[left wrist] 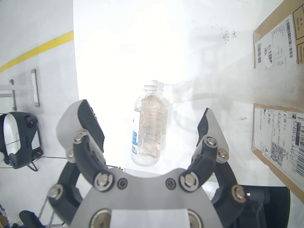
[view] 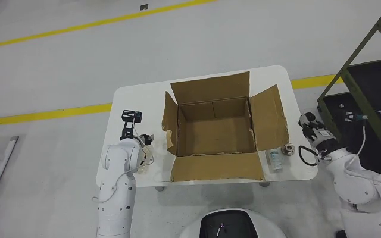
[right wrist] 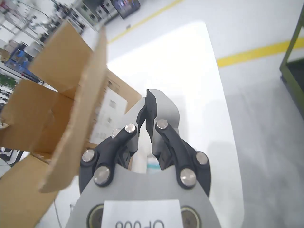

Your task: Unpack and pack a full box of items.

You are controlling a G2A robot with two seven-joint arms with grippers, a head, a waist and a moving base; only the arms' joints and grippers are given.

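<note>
An open cardboard box (view: 214,128) stands in the middle of the white table (view: 143,95), flaps spread, its inside bare. A clear plastic bottle (left wrist: 148,129) with a blue-and-white label lies on the table beside the box's labelled outer flaps (left wrist: 277,131). My left gripper (left wrist: 145,107) hangs open over it, one finger on each side, not touching. My right gripper (right wrist: 148,96) is shut with nothing in it, just off the box's right flap (right wrist: 78,110). In the top view it is at the table's right edge (view: 309,122).
A small bottle (view: 274,159) with a blue label and a small round item (view: 288,149) sit on the table to the right of the box. A green metal rack (view: 357,77) stands beyond the table's right side. A black device (left wrist: 21,141) lies on the floor to the left.
</note>
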